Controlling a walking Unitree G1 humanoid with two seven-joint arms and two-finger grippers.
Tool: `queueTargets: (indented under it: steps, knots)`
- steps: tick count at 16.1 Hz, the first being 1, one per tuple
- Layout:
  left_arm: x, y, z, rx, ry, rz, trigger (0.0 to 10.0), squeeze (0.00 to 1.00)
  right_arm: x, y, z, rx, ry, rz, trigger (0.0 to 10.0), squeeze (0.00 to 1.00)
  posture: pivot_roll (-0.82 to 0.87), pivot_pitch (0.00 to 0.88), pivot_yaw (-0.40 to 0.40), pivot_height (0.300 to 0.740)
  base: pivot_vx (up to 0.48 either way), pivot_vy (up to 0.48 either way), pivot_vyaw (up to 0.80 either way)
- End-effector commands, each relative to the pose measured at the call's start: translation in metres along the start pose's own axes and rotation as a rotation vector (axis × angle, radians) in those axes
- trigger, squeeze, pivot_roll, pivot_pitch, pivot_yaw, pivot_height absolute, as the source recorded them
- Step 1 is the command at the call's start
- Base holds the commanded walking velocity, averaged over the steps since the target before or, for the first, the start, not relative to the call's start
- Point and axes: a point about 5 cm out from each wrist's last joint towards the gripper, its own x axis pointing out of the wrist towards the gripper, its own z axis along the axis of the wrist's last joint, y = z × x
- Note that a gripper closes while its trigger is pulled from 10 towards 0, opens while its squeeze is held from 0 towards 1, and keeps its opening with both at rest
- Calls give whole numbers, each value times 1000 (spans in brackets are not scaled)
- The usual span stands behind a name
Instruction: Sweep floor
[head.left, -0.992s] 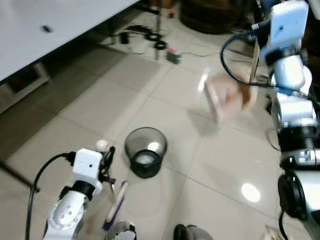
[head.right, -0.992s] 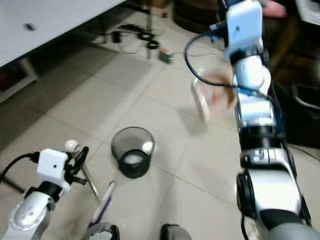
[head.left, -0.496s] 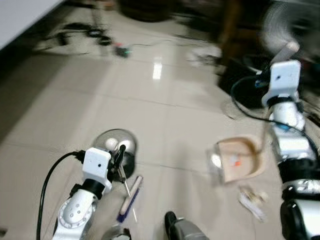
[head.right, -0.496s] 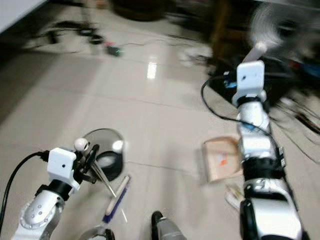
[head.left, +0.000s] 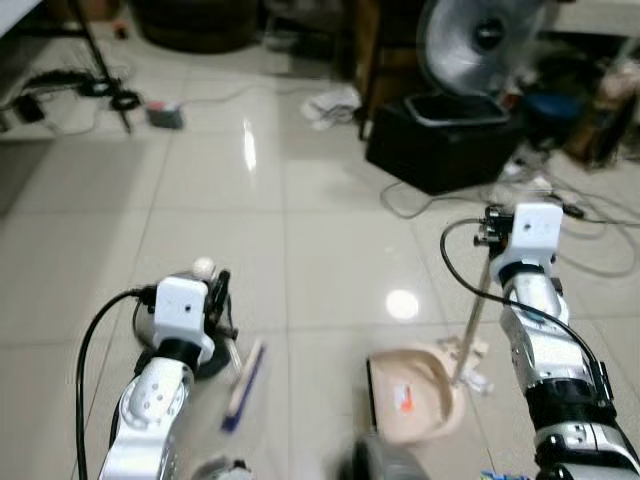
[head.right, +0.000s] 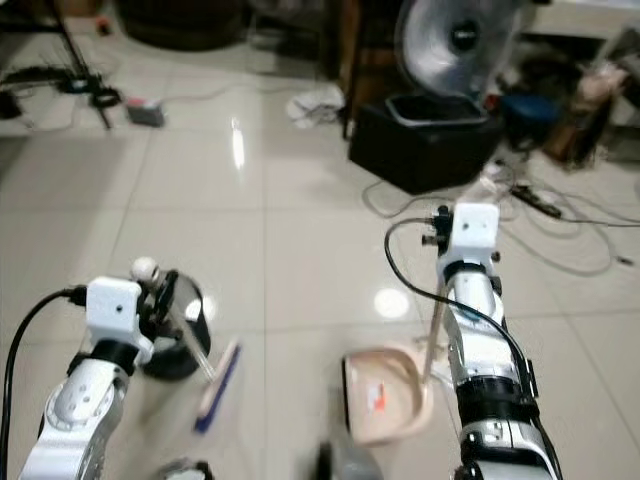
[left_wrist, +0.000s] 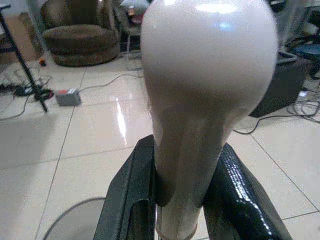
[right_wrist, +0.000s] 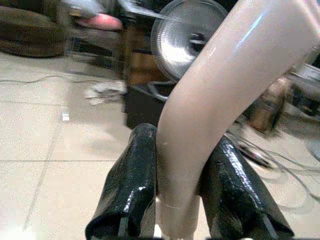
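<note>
Two hands are at work above a pale tiled floor (head.left: 300, 250). On the left, the left hand (left_wrist: 175, 200) is clamped on the cream, round-knobbed handle of a broom (head.left: 205, 268), whose thin shaft slants down to a blurred blue-and-white brush head (head.left: 243, 385) lying on the tiles near the robot. Just left of that brush, partly behind the left arm, stands a dark mesh bin (head.right: 185, 345). On the right, the right hand (right_wrist: 172, 200) is closed around the beige handle of a dustpan (head.left: 415, 395), its pole dropping to the pan resting on the floor with a small orange sticker inside. Farther off sit a black box (head.left: 440, 140) and a standing fan (head.left: 470, 40).
</note>
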Motion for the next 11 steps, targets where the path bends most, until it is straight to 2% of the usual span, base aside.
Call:
queueTargets:
  steps: [1, 4, 6, 9, 11]
  knots:
    - [0, -5, 1, 7, -7, -25, 10000, 0, 1, -4, 12, 1, -53, -17, 10000, 0, 39, 150, -28, 740, 0, 0, -800]
    - [-1, -1, 2, 34, -13, -31, 10000, 0, -2, -4, 11, 18, -45, -17, 10000, 0, 40, 151, -26, 740, 0, 0, -800]
    - [0, 4, 5, 60, -24, -26, 10000, 0, -8, 10, 9, 60, -24, 35, 10000, 0, 42, 150, -31, 740, 0, 0, -800]
    - [5, 8, 7, 74, -32, -24, 10000, 0, -12, 17, 7, 96, -29, 68, 10000, 0, 42, 147, -35, 740, 0, -299, -800]
    - [13, 13, 14, 70, -54, -10, 10000, 0, -11, 9, 12, 93, -45, 29, 10000, 0, 37, 137, -27, 740, 0, -386, 0]
